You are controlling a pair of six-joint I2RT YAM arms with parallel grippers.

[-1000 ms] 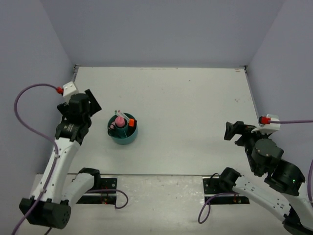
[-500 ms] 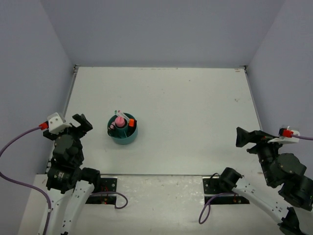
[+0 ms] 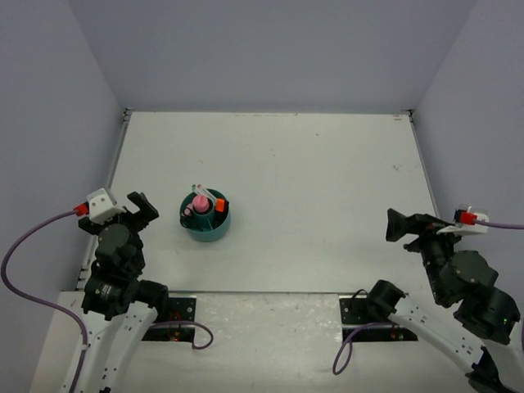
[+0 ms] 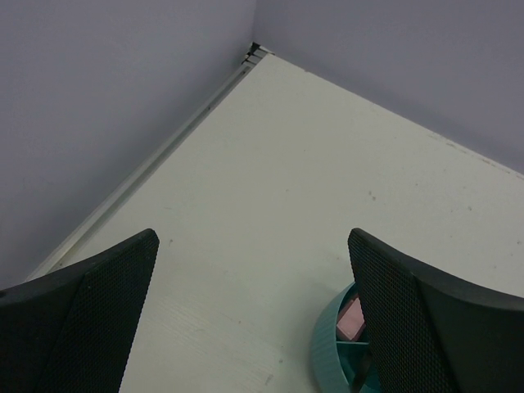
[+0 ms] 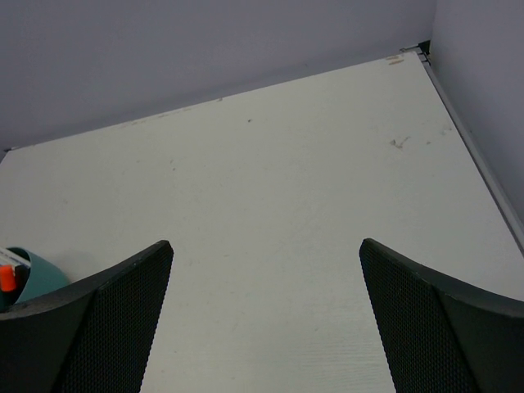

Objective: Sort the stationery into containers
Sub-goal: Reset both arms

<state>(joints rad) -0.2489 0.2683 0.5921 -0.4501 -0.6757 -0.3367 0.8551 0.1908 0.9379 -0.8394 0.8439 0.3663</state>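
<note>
The round teal organizer [image 3: 205, 219] stands on the left part of the table. A pink tube [image 3: 199, 201], an orange-capped highlighter [image 3: 220, 204], a thin white pen and dark items stand in it. Its rim also shows in the left wrist view [image 4: 332, 348] and at the left edge of the right wrist view [image 5: 37, 278]. My left gripper [image 3: 144, 207] is open and empty, left of the organizer. My right gripper [image 3: 404, 225] is open and empty near the table's right edge, far from the organizer.
Grey walls close the table [image 3: 311, 180] on the left, back and right. A raised rail [image 3: 117, 176] runs along the table's left edge, and another [image 3: 424, 168] along the right. Both arm bases sit at the near edge.
The left arm has pulled back from beside the organizer to the near left. The right arm drew back to the right, then its gripper edged slightly left. The organizer has not moved.
</note>
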